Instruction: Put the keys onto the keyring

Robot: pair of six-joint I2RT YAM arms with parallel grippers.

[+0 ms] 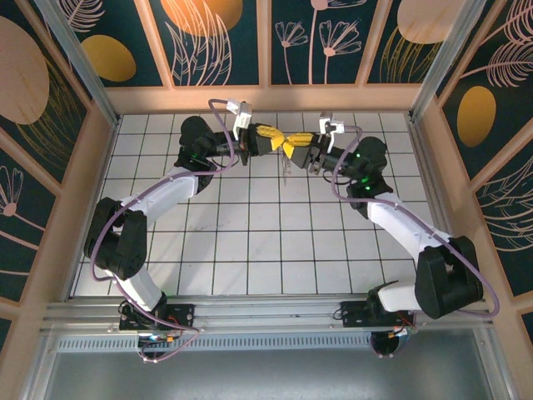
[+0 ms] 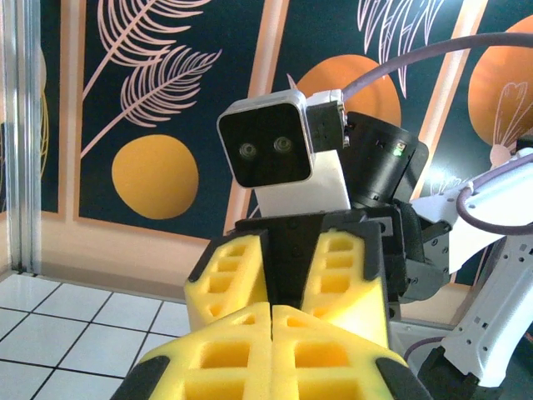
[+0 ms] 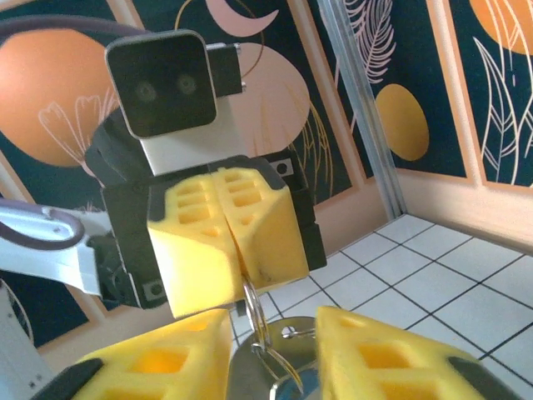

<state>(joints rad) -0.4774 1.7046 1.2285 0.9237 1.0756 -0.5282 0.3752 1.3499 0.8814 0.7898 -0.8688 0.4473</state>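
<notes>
The right gripper (image 3: 271,357) is standing with its yellow fingers (image 3: 391,354) a narrow way apart. The lower end of the keyring (image 3: 253,310) is hanging between them, and I cannot tell if they are pressing it. Just beyond, the left gripper (image 3: 226,250) is pinching the top of this silvery loop with its jaws fully closed. Both grippers are meeting nose to nose above the far part of the tiled table (image 1: 250,242).
</notes>
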